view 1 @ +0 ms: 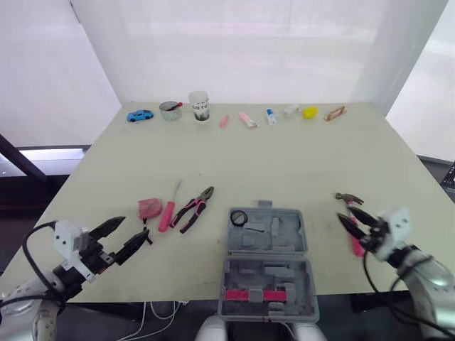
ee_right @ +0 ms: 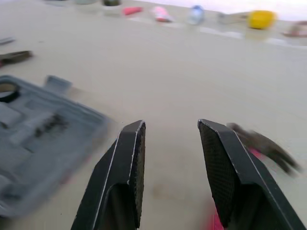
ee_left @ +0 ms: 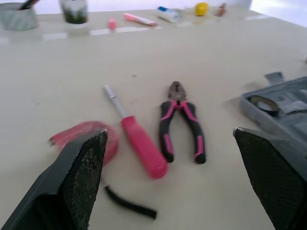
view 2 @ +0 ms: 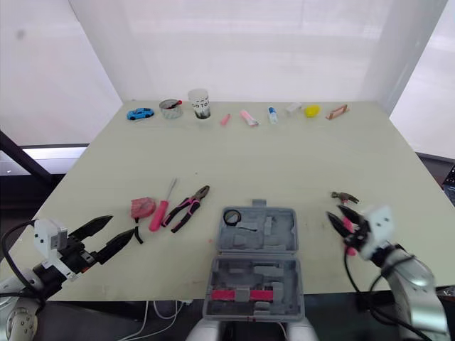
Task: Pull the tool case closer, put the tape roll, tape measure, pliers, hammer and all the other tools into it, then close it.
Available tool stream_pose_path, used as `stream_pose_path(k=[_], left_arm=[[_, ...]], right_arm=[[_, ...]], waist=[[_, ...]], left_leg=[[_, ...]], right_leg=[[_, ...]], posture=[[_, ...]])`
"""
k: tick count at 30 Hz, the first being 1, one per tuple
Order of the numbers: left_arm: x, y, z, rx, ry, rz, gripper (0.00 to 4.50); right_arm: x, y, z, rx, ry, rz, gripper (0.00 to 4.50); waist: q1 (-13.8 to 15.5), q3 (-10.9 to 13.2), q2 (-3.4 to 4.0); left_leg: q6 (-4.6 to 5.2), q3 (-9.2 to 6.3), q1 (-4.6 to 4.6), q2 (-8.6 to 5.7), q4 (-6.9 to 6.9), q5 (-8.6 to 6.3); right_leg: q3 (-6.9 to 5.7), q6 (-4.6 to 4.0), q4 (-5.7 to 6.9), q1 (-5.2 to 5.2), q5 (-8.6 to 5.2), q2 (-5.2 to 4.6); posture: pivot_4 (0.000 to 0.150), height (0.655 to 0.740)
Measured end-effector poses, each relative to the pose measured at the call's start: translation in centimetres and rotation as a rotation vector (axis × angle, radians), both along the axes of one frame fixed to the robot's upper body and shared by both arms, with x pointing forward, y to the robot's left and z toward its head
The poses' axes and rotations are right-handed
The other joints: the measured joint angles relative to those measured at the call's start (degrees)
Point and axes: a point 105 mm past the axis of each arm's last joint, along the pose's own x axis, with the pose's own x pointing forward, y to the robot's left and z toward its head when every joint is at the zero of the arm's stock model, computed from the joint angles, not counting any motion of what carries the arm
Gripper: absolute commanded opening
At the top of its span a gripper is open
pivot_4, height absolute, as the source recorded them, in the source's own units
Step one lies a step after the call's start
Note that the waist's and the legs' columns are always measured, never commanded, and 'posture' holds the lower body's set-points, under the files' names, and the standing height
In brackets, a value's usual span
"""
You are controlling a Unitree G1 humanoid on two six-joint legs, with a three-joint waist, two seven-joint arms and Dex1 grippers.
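Tool case [view 1: 245, 273]: open, lying flat at the near edge of the worktop [view 1: 298, 163], centre.
Tape roll [view 1: 239, 218]: inside the case, far-left corner.
Tape measure [view 1: 150, 208], screwdriver [view 1: 169, 211], pliers [view 1: 193, 208]: on the worktop, left of the case.
Hammer [view 1: 348, 198]: right of the case, apparently under the right pincer [view 1: 343, 212].
Left pincer [view 1: 136, 229]: spread, gripping nothing, near the tape measure.
Right pincer: spread, gripping nothing.

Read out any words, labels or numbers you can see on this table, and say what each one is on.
White cup: a dark band of print, too small to read.
Tool case: no readable lettering.
Tape measure: no readable marking.
Nothing here is clear enough to quote.
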Motion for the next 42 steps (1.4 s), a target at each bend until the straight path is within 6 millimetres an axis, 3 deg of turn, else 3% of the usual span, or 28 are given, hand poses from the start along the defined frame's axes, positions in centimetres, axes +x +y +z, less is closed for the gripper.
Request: stream_pose_path(k=[2,5,11,18,24,30,34,37,39,42], left_arm=[[-0.4,0.8,-0.6,-0.016,0.014,0.059,4.5],[-0.8,1.0,-1.1,-0.028,0.02,0.082,4.5],[-2.5,2.1,-2.8,-0.048,0.069,0.162,4.5],[-2.6,2.5,-3.1,-0.03,0.082,0.191,4.5],[-1.2,3.1,-2.6,-0.019,0.06,0.261,4.5],[1.2,3.6,-1.9,-0.034,0.046,0.371,4.5],[2.1,3.0,-2.3,-0.041,0.075,0.386,4.5],[2.1,3.1,-2.7,-0.028,0.102,0.406,4.5],[2.4,2.7,-2.8,-0.015,0.117,0.41,4.5],[3.5,1.9,-2.7,0.006,0.13,0.4,4.5]], right_arm=[[-1.5,-2.1,-0.3,0.014,0.004,-0.087,3.27],[-3.0,-3.3,-0.7,0.036,0.003,-0.143,4.48],[-6.4,-5.2,-2.5,0.101,0.049,-0.249,4.48],[-8.2,-5.8,-3.6,0.126,0.08,-0.282,4.48],[-7.9,-5.9,-3.3,0.107,0.084,-0.254,4.48],[-5.1,-2.6,-0.5,0.048,0.071,-0.01,4.48],[-3.9,-0.6,1.4,0.029,0.031,0.122,4.48],[-3.6,0.4,1.7,0.025,0.052,0.193,4.48],[-2.9,1.8,2.3,0.01,0.061,0.287,4.48],[-1.7,4.7,5.0,-0.014,-0.013,0.447,4.48]], waist=[[-0.1,0.0,-0.05],[-0.3,0.0,-0.11],[-0.3,-0.1,-0.13],[-0.2,-0.1,-0.14],[-0.2,-0.1,-0.14],[-0.2,-0.1,-0.14],[-0.1,-0.1,-0.25],[0.0,-0.1,-0.28],[-0.1,-0.1,-0.28],[-0.2,-0.1,-0.34]], left_leg=[[0.0,0.01,0.01,0.01,0.0,0.0],[0.0,-0.01,0.46,0.14,-0.06,-0.01],[-0.03,0.05,0.56,0.48,-0.1,-0.03],[-0.15,0.05,0.53,0.49,-0.2,-0.1],[-0.06,0.06,0.49,0.49,-0.25,-0.05],[-0.03,0.1,0.5,0.48,-0.23,-0.03],[-0.03,0.09,0.48,0.46,-0.23,-0.03],[-0.03,0.07,0.46,0.45,-0.25,-0.03],[-0.02,0.09,0.47,0.45,-0.2,-0.03],[-0.02,0.06,0.57,0.46,-0.12,-0.02]], right_leg=[[0.03,-0.01,-0.01,0.0,0.0,-0.01],[0.19,0.07,0.03,0.25,-0.06,0.01],[0.3,0.19,0.03,0.18,-0.16,-0.05],[0.28,0.05,-0.04,0.14,-0.21,-0.35],[0.27,-0.15,-0.06,0.09,-0.1,-0.33],[0.29,-0.15,-0.02,0.15,-0.09,-0.01],[0.26,-0.16,-0.03,0.17,-0.08,0.04],[0.22,-0.16,-0.05,0.17,-0.09,0.04],[0.25,-0.15,-0.03,0.18,-0.08,0.02],[0.25,-0.15,0.06,0.22,-0.05,0.08]], posture=[[0.15,0.74],[0.15,0.74],[0.15,0.74],[0.15,0.74],[0.15,0.74],[0.15,0.74],[0.15,0.74],[0.15,0.74],[0.15,0.74],[0.15,0.74]])
